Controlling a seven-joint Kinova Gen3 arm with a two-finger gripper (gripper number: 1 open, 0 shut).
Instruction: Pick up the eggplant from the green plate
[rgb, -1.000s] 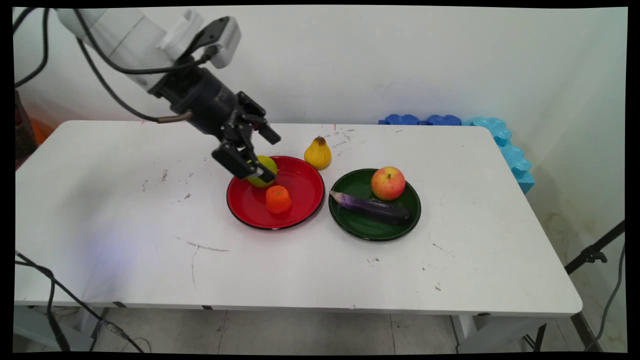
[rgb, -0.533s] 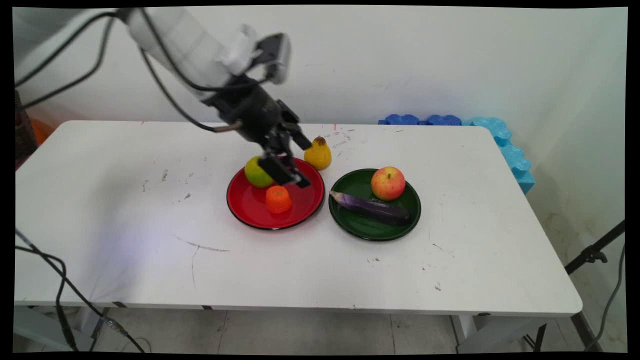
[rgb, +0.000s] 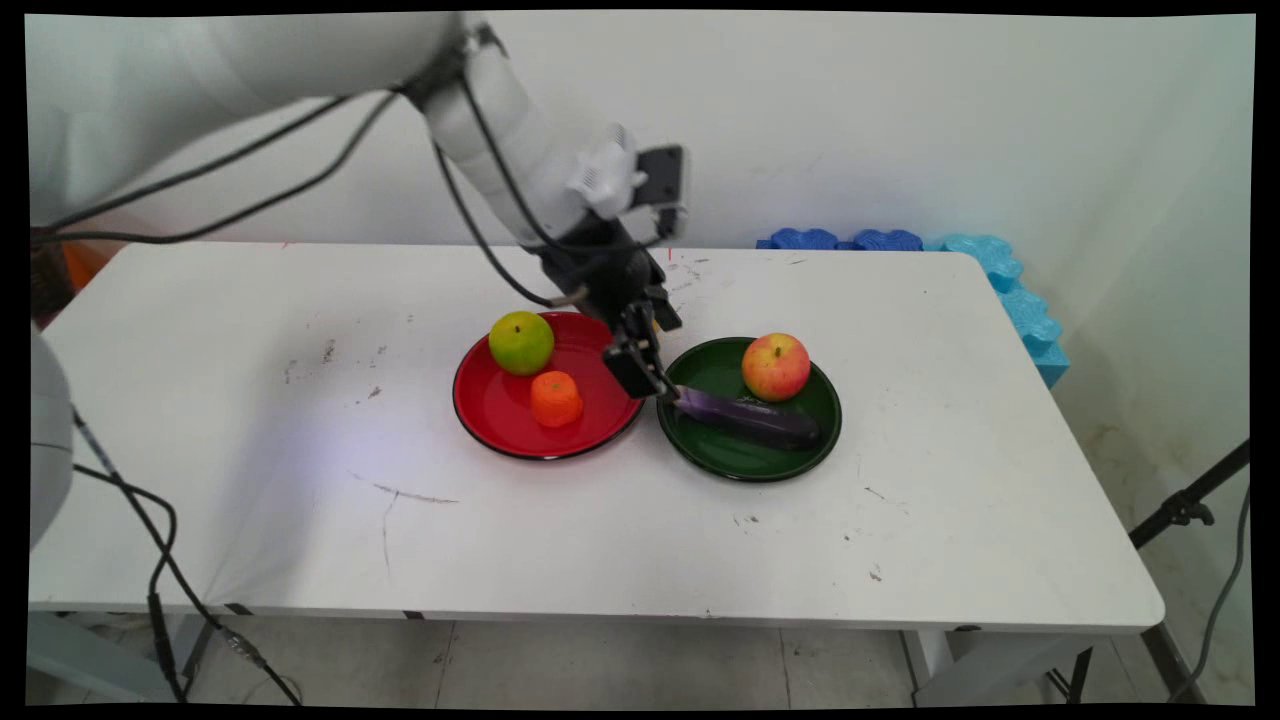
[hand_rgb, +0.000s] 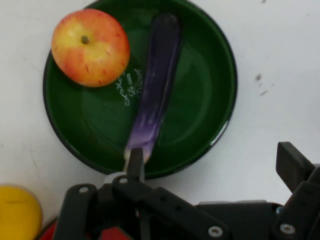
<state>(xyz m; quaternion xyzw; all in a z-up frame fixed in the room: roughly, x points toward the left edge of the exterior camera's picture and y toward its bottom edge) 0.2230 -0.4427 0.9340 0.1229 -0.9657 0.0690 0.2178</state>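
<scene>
Eggplant (rgb: 748, 417) on green plate (rgb: 730, 460); white scuffed table (rgb: 300, 480); white wall (rgb: 900, 120) behind.

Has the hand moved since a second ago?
Yes. The hand has swung rightward, from over the green apple on the red plate to the eggplant's tip at the green plate's edge.

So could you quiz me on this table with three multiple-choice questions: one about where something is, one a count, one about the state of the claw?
1. Where does the eggplant lie?
A. on the red plate
B. on the green plate
C. on the bare table

2. How many fruits sit on the red plate?
A. one
B. two
C. four

3. How are the fingers of the gripper?
A. open, holding nothing
B. shut on the apple
C. shut on the pear

Answers: 1 B, it lies beside the apple; 2 B, a green apple and an orange; 3 A, the fingers stand apart.
</scene>
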